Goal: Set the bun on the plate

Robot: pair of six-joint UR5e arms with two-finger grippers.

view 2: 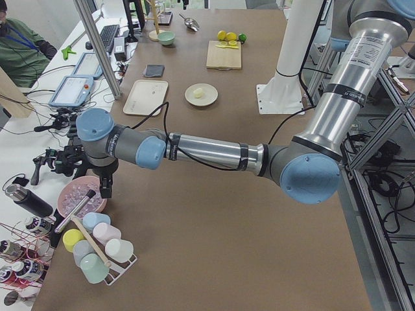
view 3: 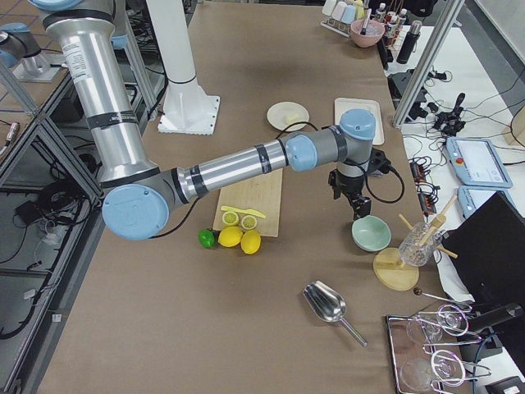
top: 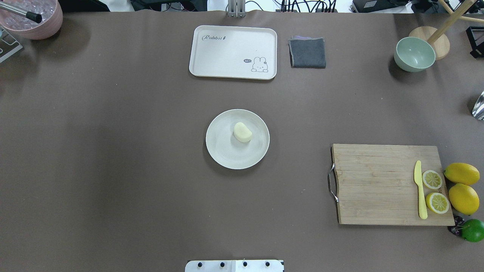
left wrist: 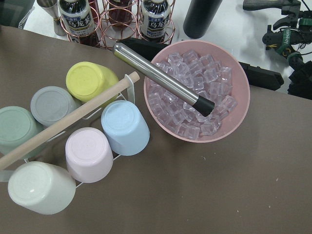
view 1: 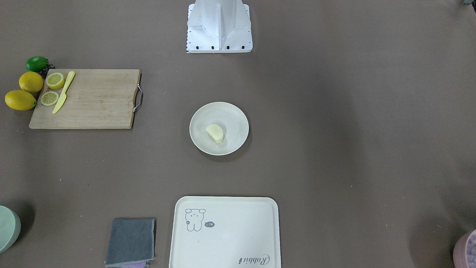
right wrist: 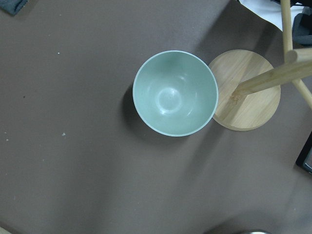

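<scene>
The pale cream bun [top: 242,132] lies on the round off-white plate [top: 223,153] at the middle of the table, a little off the plate's centre; it also shows in the front view as bun [view 1: 215,133] on plate [view 1: 238,116]. No gripper is near it. My left gripper [view 2: 104,186] hangs over the pink ice bowl [left wrist: 234,83] at the table's far left corner. My right gripper [view 3: 358,209] hovers above the pale green bowl [right wrist: 175,92]. Both show only in the side views; the right one is open, but I cannot tell whether the left one is open or shut.
A cream tray [top: 232,52] and grey cloth [top: 307,53] lie at the far edge. A cutting board [top: 378,185] with lemon halves and a yellow knife [top: 420,194] sits right, whole lemons [top: 463,189] beside it. A cup rack [left wrist: 78,146] stands by the ice bowl. A person [view 2: 19,45] sits off the table.
</scene>
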